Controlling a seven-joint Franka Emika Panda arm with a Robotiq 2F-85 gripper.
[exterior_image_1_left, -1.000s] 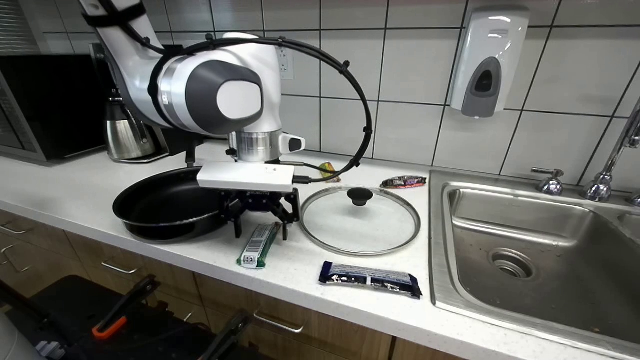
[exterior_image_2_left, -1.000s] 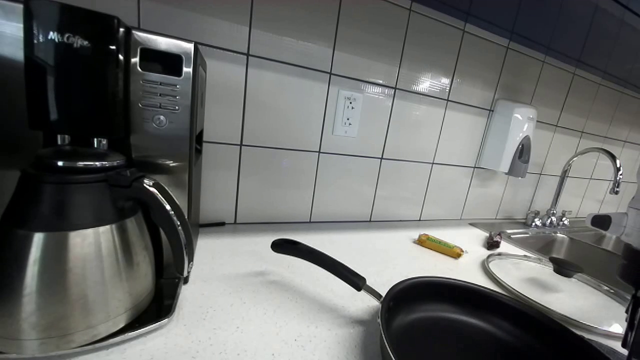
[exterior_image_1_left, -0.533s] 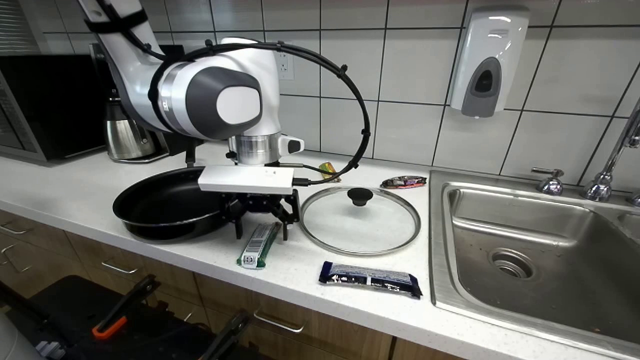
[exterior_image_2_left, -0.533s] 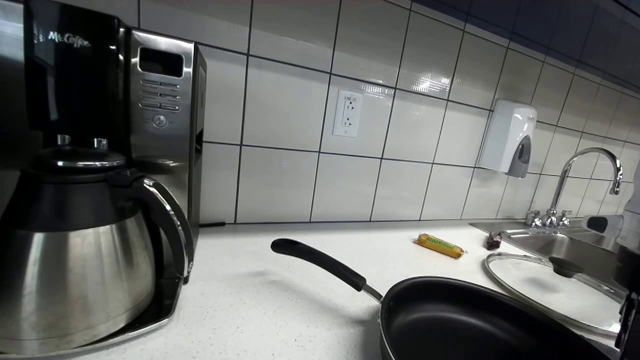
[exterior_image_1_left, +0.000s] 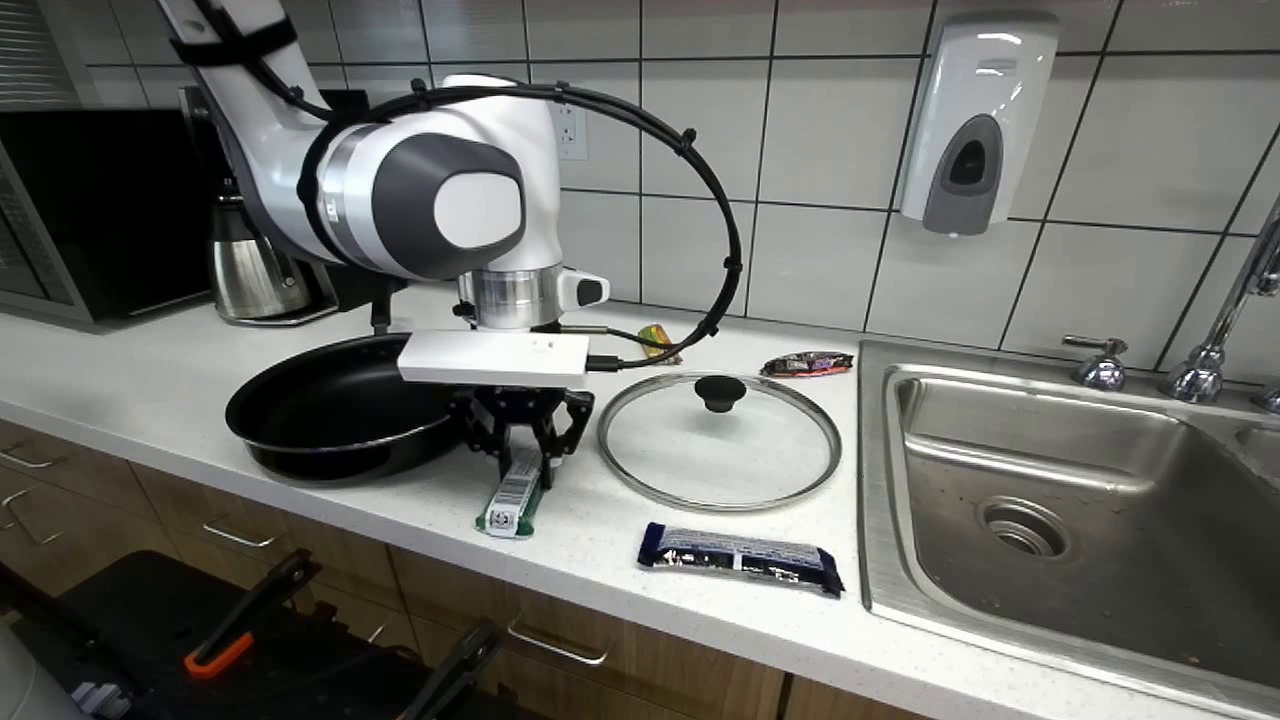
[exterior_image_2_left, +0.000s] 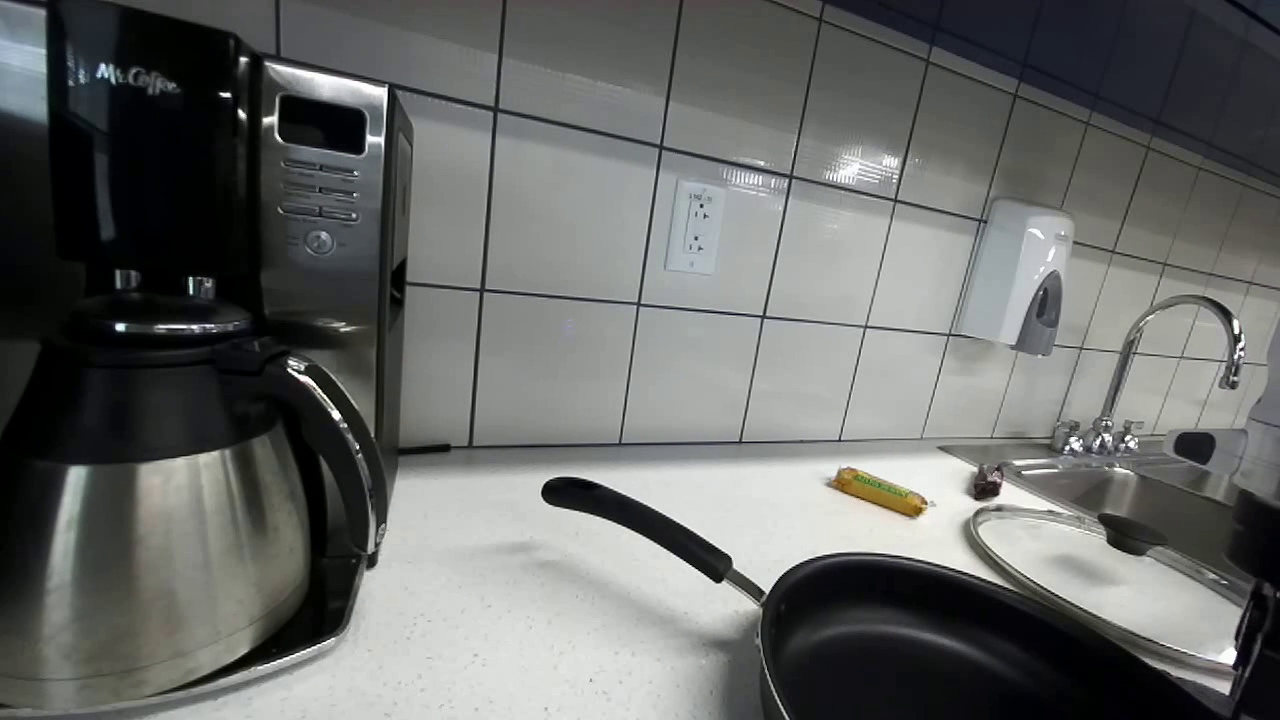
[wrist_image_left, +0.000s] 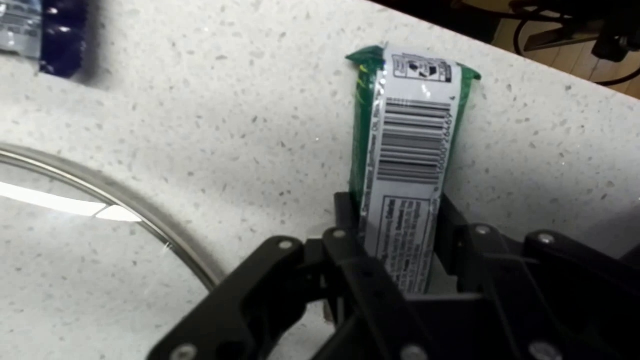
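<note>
A green-and-white wrapped snack bar (exterior_image_1_left: 512, 508) lies on the white counter near its front edge. My gripper (exterior_image_1_left: 527, 480) points down over its back part, with its jaws closed in on the two long sides. In the wrist view a black finger (wrist_image_left: 345, 212) presses along each side of the snack bar (wrist_image_left: 415, 140), whose barcode end sticks out beyond the fingertips. The bar's far end is hidden under the gripper linkage. At the right edge of an exterior view only a cut-off part of the gripper shows, and the bar is hidden there.
A black frying pan (exterior_image_1_left: 330, 400) stands close beside the gripper. Opposite it lies a glass lid (exterior_image_1_left: 720, 460). A dark blue bar (exterior_image_1_left: 740, 558), a yellow bar (exterior_image_2_left: 880, 491) and a dark wrapper (exterior_image_1_left: 807, 364) lie around the lid. Beyond are the sink (exterior_image_1_left: 880, 500) and coffee maker (exterior_image_2_left: 160, 520).
The arm sank slightly at first, then held still. Over the last half second the jaws moved inward from wide apart onto the sides of the green-and-white bar.
</note>
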